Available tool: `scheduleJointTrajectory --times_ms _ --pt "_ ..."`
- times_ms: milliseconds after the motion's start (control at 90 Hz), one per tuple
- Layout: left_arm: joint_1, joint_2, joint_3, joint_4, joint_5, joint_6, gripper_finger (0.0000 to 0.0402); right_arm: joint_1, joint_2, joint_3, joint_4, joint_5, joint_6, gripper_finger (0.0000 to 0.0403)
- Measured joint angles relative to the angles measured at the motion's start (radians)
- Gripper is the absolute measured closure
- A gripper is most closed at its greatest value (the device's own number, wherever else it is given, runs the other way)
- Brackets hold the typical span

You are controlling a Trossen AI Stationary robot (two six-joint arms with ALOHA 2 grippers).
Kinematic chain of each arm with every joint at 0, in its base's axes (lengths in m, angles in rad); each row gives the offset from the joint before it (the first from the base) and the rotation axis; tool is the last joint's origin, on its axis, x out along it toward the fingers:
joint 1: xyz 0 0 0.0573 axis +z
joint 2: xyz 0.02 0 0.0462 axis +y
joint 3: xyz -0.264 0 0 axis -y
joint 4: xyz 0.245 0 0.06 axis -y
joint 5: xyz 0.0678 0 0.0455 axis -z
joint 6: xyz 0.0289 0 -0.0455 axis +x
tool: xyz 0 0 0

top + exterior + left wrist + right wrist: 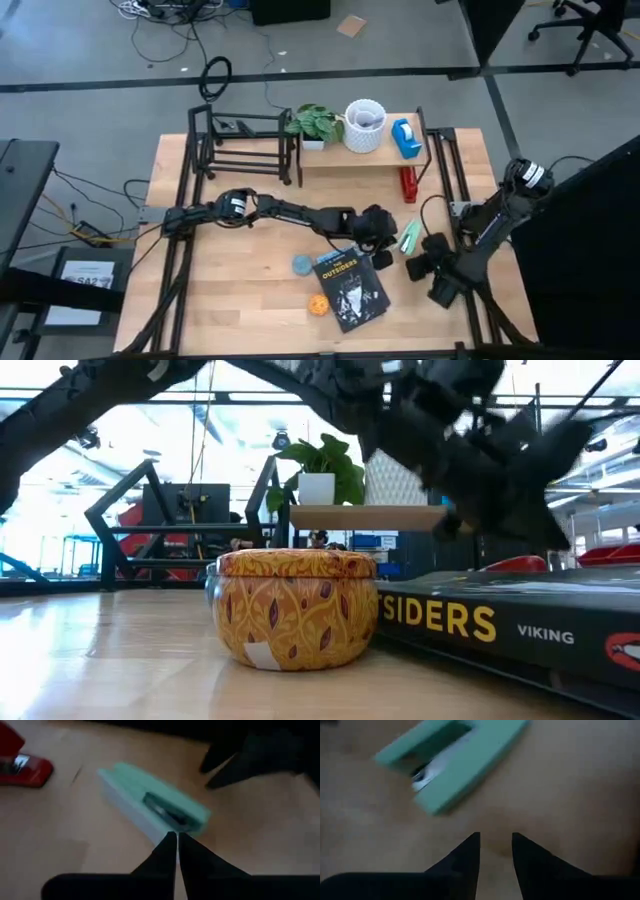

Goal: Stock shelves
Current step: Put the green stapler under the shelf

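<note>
A mint-green stapler (411, 236) lies flat on the tabletop, right of centre. My left gripper (388, 243), shut, has its fingertips at the stapler's edge (170, 827). My right gripper (424, 262) hovers just on the near side of the stapler (452, 762), open by a narrow gap with nothing between its fingers. The shelves stand at the far edge. One is a black rod rack (245, 145). The other is a plank-topped stand (330, 160) holding a potted plant (316, 124), a white cup (364, 125) and a blue tape dispenser (405, 138). My left gripper's shut fingertips (172, 845) come down slanting at the long edge of the mint-green stapler, near one end. I cannot tell whether they touch it. The stapler lies flat on the table.
A red stapler (408, 183) lies on the table in front of the stand. A book (350, 288), a blue disc (302, 264) and a yellow patterned tin (295, 605) sit near the front edge. Bare wood shows at the table's left.
</note>
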Motion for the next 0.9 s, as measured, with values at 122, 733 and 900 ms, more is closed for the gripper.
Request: scheduleJointTrajectory --times_ms 122,733,900 --pt "0.01 0.011 0.005 0.052 -0.01 -0.004 0.0401 -0.039 0.0 -0.038 0.051 0.04 -0.037 0.033" --pt "0.06 0.072 0.005 0.099 0.113 -0.118 0.0402 -0.116 -0.007 -0.061 0.211 0.203 -0.251 0.033" --pt "0.062 0.071 0.006 0.057 0.164 -0.165 0.0401 -0.116 -0.009 -0.061 0.213 0.21 -0.255 0.033"
